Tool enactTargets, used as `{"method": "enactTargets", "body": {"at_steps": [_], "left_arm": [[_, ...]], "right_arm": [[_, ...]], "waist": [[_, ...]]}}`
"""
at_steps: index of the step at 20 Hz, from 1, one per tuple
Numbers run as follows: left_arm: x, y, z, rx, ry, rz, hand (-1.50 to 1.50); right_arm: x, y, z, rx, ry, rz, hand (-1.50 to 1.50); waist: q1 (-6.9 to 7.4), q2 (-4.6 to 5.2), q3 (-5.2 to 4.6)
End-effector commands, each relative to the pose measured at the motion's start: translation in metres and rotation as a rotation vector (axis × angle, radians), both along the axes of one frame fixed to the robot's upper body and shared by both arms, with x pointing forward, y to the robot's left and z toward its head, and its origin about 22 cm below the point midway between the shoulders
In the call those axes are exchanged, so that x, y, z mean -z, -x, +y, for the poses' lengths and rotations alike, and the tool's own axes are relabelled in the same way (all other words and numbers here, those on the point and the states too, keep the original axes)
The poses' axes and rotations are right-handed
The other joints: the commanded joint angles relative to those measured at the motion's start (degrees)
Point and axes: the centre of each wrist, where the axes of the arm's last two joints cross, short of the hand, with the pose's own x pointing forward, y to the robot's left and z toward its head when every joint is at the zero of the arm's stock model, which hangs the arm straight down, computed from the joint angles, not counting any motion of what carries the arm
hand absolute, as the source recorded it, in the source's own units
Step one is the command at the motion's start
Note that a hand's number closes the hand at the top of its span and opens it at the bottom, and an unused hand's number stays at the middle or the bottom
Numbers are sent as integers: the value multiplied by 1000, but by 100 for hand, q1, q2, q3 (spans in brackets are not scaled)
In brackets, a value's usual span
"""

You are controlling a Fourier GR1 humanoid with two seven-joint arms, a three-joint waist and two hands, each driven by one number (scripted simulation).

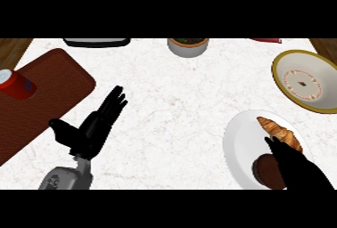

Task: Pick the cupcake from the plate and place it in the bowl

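The cupcake (pixel 265 171), dark brown and round, sits on the near part of a white plate (pixel 238 141) at the lower right. A croissant (pixel 280 132) lies on the same plate, farther back. My right hand (pixel 297 168) comes in from the lower right edge with straight fingers stretched over the plate; it covers the cupcake's right side and part of the croissant. The bowl (pixel 320 67), white inside with a yellow-green rim, stands beyond the plate at the right edge. My left hand (pixel 91 129) rests open on the counter at the left, fingers pointing up.
A brown cutting board (pixel 49 95) lies at the left with a red can (pixel 16 83) on it. At the back edge are a dark flat object (pixel 96 42), a small pot (pixel 188 46) and a red item (pixel 266 40).
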Motion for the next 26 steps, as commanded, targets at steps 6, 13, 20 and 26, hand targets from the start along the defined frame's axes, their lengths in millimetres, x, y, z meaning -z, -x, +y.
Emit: {"method": "enactTargets", "body": {"at_steps": [6,13,20,26], "left_arm": [[-22,-3,13,1,-8,-8,0],[-12,-1,-7,3,-9,-15,0],[-9,7,11,-6,-9,-15,0],[-17,-4,-21,12,-5,-7,0]], "right_arm": [[13,-5,-5,18,8,-4,-150],[37,-29,-13,20,-11,-23,-150],[60,-21,-8,42,-20,-49,-150],[67,-11,-17,-62,-29,-98,150]], "waist": [[-3,-1,0],[13,3,1],[13,-1,1],[-8,0,1]]}}
